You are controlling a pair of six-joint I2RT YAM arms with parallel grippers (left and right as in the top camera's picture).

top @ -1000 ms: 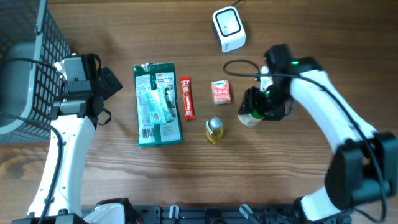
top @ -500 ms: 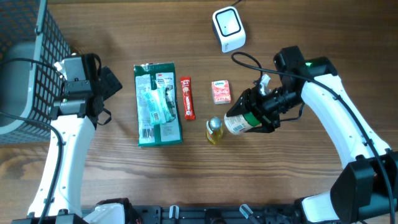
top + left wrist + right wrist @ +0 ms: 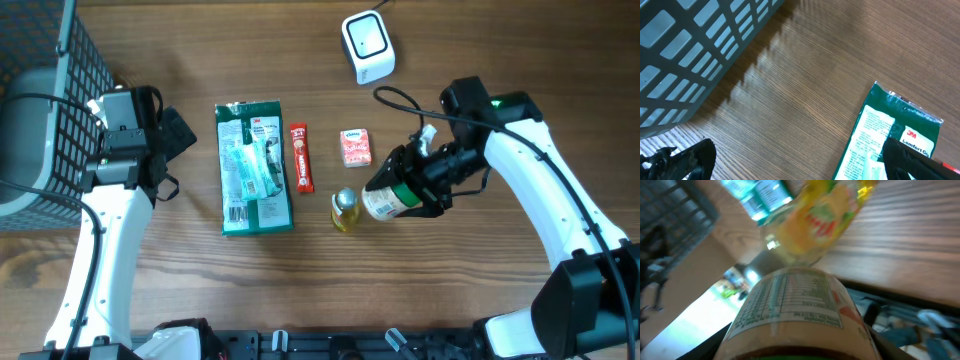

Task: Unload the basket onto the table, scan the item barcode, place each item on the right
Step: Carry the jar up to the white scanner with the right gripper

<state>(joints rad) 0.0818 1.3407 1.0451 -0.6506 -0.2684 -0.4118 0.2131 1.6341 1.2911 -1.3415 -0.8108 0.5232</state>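
Beside the gripped jar (image 3: 386, 201) stands a yellow bottle (image 3: 344, 209).

On the bench (image 3: 200, 290), basket (image 3: 40, 100) far left; package (image 3: 254, 168), sachet (image 3: 301, 157), carton (image 3: 355, 147) run rightward; scanner (image 3: 367, 45) behind them; bottle (image 3: 345, 209) before the carton, jar (image 3: 385, 200) just beside it.

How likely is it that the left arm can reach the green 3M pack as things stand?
Probably yes: the left gripper is open and empty, beside the green 3M pack, with only bare table between them.
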